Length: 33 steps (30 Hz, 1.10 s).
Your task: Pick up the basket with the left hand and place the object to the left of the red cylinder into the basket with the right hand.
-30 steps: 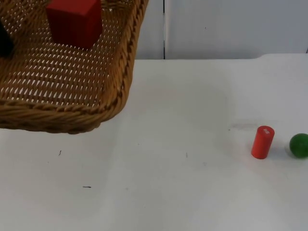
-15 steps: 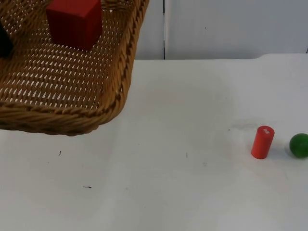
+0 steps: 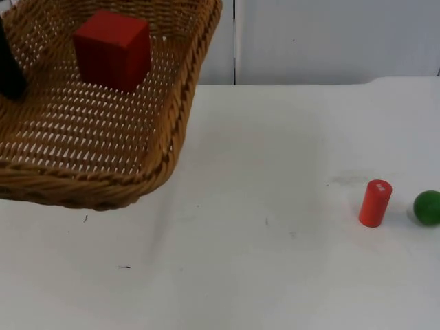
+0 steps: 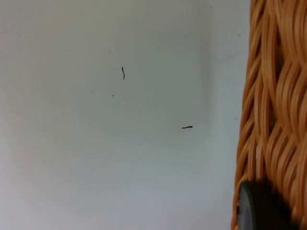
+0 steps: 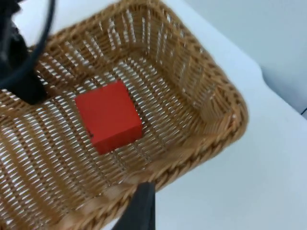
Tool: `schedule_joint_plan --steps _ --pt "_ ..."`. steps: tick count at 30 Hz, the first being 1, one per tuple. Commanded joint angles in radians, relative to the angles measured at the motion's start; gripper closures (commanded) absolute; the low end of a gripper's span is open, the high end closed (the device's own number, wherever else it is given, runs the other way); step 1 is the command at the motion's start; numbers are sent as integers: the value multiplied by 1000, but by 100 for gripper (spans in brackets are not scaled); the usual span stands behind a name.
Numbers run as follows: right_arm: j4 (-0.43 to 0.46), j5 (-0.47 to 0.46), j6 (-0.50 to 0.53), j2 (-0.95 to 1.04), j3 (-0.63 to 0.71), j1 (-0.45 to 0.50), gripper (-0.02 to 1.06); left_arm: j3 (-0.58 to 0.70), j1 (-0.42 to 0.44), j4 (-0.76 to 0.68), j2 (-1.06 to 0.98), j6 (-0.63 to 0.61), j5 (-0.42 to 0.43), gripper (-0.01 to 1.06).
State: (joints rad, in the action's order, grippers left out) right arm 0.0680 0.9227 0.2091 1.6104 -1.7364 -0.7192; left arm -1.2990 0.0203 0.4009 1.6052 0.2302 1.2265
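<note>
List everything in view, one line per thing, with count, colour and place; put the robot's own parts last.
basket: one, brown wicker, raised over the table's left side in the top view, held at its rim by the left hand.
cube: one, red, lying inside the basket.
cylinder: one, red, upright on the table at the right.
ball: one, green, on the table just right of the cylinder, apart from it.
table: one, white, with a few small dark specks.
partition wall: one, grey, behind the table.
left hand: one, black, at the basket's left rim.
right hand: one, black, above the basket, a fingertip over its near rim.
</note>
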Motion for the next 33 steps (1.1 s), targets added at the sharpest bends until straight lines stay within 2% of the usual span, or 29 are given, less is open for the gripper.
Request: schedule_joint_plan --steps 1,11,14,20,27,33 --pt "-14 -31 0 -47 45 -2 18 -1 -3 29 3 12 -5 105" --pt "-14 -32 20 -101 76 -2 18 -1 -3 50 51 74 -95 105" --pt "-5 -25 49 -103 76 -2 18 -1 -3 123 110 159 -134 105" --pt "-5 -23 49 -103 76 -2 18 -1 -3 165 216 210 -215 105" --pt "-5 -21 49 -103 76 -2 18 -3 -3 192 322 262 -251 105" --pt "-3 -19 49 -103 76 -2 18 -3 1 194 393 280 -329 105"
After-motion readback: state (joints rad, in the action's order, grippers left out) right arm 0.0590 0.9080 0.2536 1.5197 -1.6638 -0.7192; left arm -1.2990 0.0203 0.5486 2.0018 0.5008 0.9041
